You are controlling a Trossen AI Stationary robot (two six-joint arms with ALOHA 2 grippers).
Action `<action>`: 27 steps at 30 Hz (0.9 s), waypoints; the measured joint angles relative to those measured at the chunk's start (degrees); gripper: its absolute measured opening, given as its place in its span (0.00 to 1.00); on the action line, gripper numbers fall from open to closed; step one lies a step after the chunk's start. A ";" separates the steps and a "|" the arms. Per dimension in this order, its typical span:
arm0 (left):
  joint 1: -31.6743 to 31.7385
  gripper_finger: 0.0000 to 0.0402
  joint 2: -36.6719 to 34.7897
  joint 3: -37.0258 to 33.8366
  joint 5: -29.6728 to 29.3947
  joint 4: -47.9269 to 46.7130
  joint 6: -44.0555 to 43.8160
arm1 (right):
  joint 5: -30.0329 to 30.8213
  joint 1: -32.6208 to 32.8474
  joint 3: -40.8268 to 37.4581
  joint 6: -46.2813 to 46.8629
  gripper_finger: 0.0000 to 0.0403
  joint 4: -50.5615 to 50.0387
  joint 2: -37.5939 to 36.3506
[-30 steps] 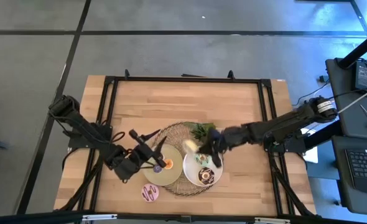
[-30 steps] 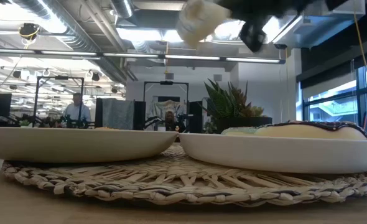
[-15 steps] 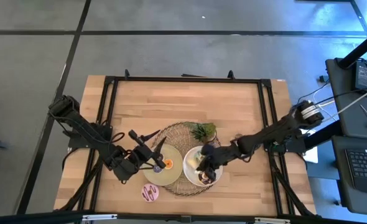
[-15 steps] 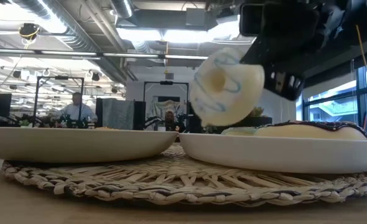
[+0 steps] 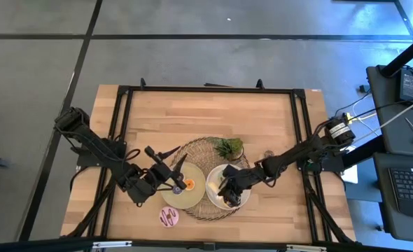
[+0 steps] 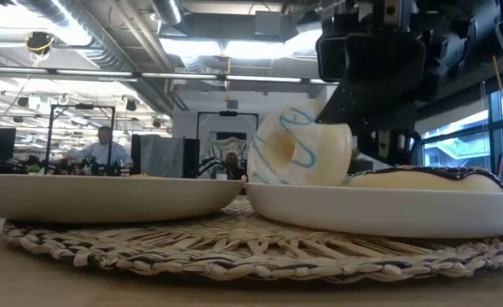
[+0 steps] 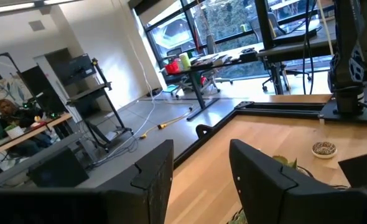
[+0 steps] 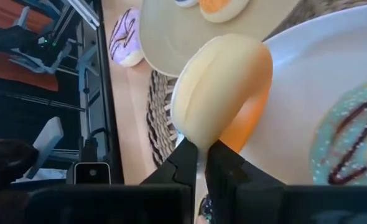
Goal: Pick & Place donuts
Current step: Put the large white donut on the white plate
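Note:
My right gripper (image 5: 227,189) hangs over the white plate (image 5: 243,202), shut on a cream donut with blue stripes (image 6: 298,147). The donut stands on edge just above the plate's left part. A mint donut with chocolate lines (image 8: 351,143) lies flat on that plate. An orange donut (image 5: 190,185) lies on the tan plate (image 5: 185,198), where my left gripper (image 7: 202,168) hovers open and level with nothing between its fingers. A pink striped donut (image 5: 169,217) rests on the table's near side, and a small dark one (image 5: 268,154) to the right of the mat. My right gripper pinches the cream donut's outer edge (image 8: 199,138) between its two fingers, one on each flat face. The fingers slant down from the table's right. The donut stands upright on edge; the plate's rim hides its lower edge, so I cannot tell whether it touches the plate.
Both plates sit side by side on a round woven mat (image 5: 192,150). A green leafy sprig (image 5: 229,147) stands at the mat's far edge. Black rails (image 5: 206,89) frame the wooden table. People stand in the room beyond.
My right gripper has come down toward the table's near left with the cream donut, rolling as it went. The donut, first high above the plates, now stands on edge low over the white plate, its striped face turned toward the table's near side.

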 joint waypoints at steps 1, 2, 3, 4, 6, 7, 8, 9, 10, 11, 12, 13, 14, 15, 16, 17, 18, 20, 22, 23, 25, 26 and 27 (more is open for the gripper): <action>0.00 0.38 0.00 0.00 0.00 -0.01 0.00 | 0.00 0.00 0.00 -0.04 0.06 0.15 0.00; 0.00 0.38 0.00 0.00 0.00 -0.05 0.00 | 0.00 0.00 0.00 -0.20 0.07 0.20 -0.04; 0.00 0.38 0.00 0.00 0.00 -0.05 0.00 | -0.04 0.00 0.00 -0.25 0.07 0.20 -0.04; 0.00 0.38 0.00 0.00 0.00 -0.05 0.00 | -0.40 0.00 0.00 -0.38 0.07 0.09 -0.15; 0.00 0.39 0.00 0.00 0.00 -0.06 0.00 | -1.92 -0.02 0.00 -2.06 0.09 0.18 -0.40; 0.00 0.39 0.00 0.00 0.00 -0.07 0.00 | -2.42 -0.02 0.00 -2.72 0.10 0.23 -0.42; 0.00 0.39 0.00 0.00 0.00 -0.07 0.00 | -2.51 -0.02 0.00 -3.07 0.11 0.18 -0.42; 0.00 0.39 0.00 0.00 0.00 -0.08 -0.02 | -2.52 -0.02 0.00 -3.17 0.12 0.01 -0.44; 0.00 0.39 0.00 0.00 0.00 -0.10 0.00 | -2.54 -0.02 0.00 -3.23 0.13 -0.02 -0.48; 0.00 0.39 0.00 0.00 0.00 -0.12 0.00 | -2.54 -0.02 0.00 -3.34 0.15 -0.06 -0.52; 0.00 0.39 0.00 0.00 0.00 -0.12 0.00 | -2.54 -0.02 0.00 -3.57 0.16 -0.17 -0.55; 0.00 0.38 0.00 0.00 0.00 -0.11 -0.02 | -2.54 -0.02 -0.01 -3.96 0.17 -0.29 -0.55; 0.00 0.38 0.00 0.00 0.00 -0.12 -0.02 | -2.56 -0.04 0.00 -4.64 0.19 -0.36 -0.55; 0.00 0.38 0.00 0.00 0.00 -0.12 0.00 | -2.64 -0.04 0.00 -4.79 0.21 -0.32 -0.55; 0.00 0.38 0.00 0.00 0.00 -0.12 -0.02 | -2.76 -0.05 -0.01 -4.82 0.23 -0.33 -0.55; 0.00 0.38 0.00 0.00 0.00 -0.12 -0.01 | -2.92 -0.07 0.00 -4.80 0.25 -0.34 -0.55; 0.00 0.38 0.00 0.00 0.00 -0.12 -0.02 | -2.93 -0.05 -0.02 -4.79 0.26 -0.35 -0.55; 0.00 0.39 0.00 0.00 0.00 -0.13 -0.02 | -2.96 -0.15 -0.01 -4.79 0.30 -0.33 -0.55; 0.00 0.39 0.00 0.00 0.00 -0.14 -0.02 | -3.01 -0.25 0.00 -4.79 0.33 -0.35 -0.55; 0.00 0.39 0.00 0.00 0.00 -0.14 -0.02 | -3.07 -0.33 -0.01 -4.79 0.34 -0.34 -0.55; 0.00 0.39 0.00 0.00 0.00 -0.14 -0.02 | -3.80 -0.63 0.00 -4.78 0.36 -0.33 -0.55; 0.00 0.39 0.00 0.00 0.00 -0.14 -0.02 | -4.48 -0.85 -0.02 -4.79 0.37 -0.34 -0.55; 0.00 0.38 0.00 0.00 0.00 -0.14 -0.02 | -4.94 -1.04 0.00 -4.75 0.38 -0.33 -0.55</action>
